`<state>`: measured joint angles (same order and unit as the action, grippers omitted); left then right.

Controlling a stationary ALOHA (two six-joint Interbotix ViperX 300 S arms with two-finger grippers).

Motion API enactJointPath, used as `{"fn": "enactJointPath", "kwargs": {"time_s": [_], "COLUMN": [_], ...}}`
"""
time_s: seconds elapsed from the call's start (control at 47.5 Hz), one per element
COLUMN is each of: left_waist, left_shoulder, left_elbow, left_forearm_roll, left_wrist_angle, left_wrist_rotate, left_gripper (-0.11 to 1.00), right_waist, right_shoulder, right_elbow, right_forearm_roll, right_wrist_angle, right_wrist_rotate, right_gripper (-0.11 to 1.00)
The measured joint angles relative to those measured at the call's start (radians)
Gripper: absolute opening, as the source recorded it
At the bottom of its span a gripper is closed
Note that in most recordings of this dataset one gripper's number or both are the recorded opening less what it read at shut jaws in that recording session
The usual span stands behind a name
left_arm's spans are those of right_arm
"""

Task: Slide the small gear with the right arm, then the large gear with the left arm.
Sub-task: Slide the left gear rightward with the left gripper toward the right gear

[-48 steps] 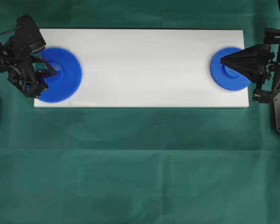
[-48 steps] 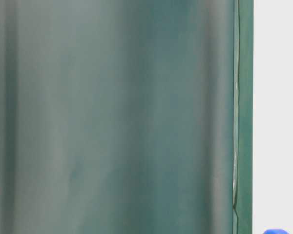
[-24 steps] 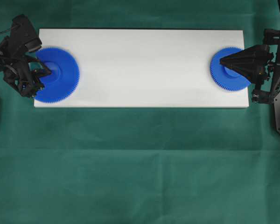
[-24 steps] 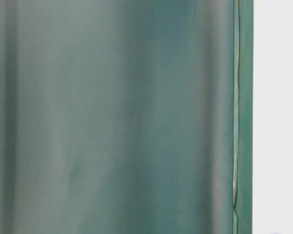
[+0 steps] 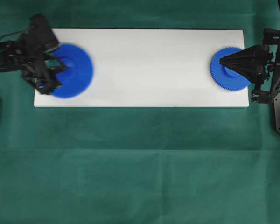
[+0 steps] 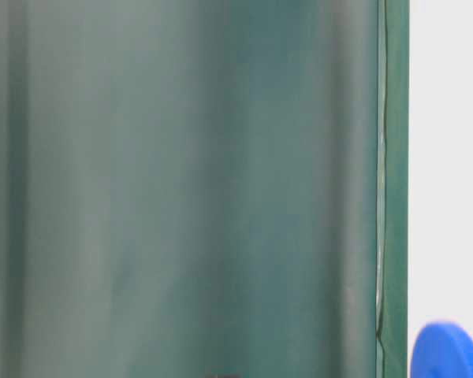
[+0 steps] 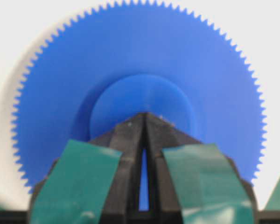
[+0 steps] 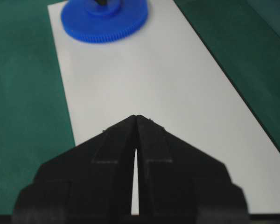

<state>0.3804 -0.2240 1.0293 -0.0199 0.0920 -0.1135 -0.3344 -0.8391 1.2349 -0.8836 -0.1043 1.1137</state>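
Observation:
The large gear (image 5: 79, 72) lies blurred at the left end of the white board (image 5: 149, 70). My left gripper (image 5: 61, 66) is shut, its pointed tip pressed on the gear's raised hub. In the left wrist view the shut, teal-taped left gripper (image 7: 145, 115) rests on the hub of the large gear (image 7: 140, 60). The small gear (image 5: 224, 78) sits at the board's right end, with my shut right gripper (image 5: 222, 59) over its hub. The right wrist view shows the shut right gripper (image 8: 137, 116) above the board (image 8: 168, 79), with the large gear (image 8: 104, 21) far ahead.
Green cloth (image 5: 140, 163) covers the table around the board. The board's long middle stretch lies between the two gears. In the table-level view a blue gear edge (image 6: 449, 350) shows beside a green curtain (image 6: 181, 189).
The left gripper and the large gear have moved right along the board, after a small shift left. The right gripper and the small gear have stayed in place.

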Motion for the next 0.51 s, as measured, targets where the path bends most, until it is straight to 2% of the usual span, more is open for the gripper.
{"fn": "enactJointPath", "kwargs": {"time_s": [0.274, 0.505], "left_waist": [-0.025, -0.066], "left_shoulder": [0.288, 0.477], "left_elbow": [-0.288, -0.543], "left_forearm_roll": [0.002, 0.000], "left_wrist_angle": [-0.029, 0.015], "left_wrist_rotate": [0.012, 0.046], "left_gripper": [0.00, 0.00], "right_waist": [0.000, -0.002], "right_shoulder": [0.005, 0.003], "right_elbow": [-0.002, 0.000], "right_forearm_roll": [0.000, 0.000], "right_wrist_angle": [0.000, 0.002], "right_wrist_rotate": [0.002, 0.000], "right_gripper": [0.50, 0.50]}}
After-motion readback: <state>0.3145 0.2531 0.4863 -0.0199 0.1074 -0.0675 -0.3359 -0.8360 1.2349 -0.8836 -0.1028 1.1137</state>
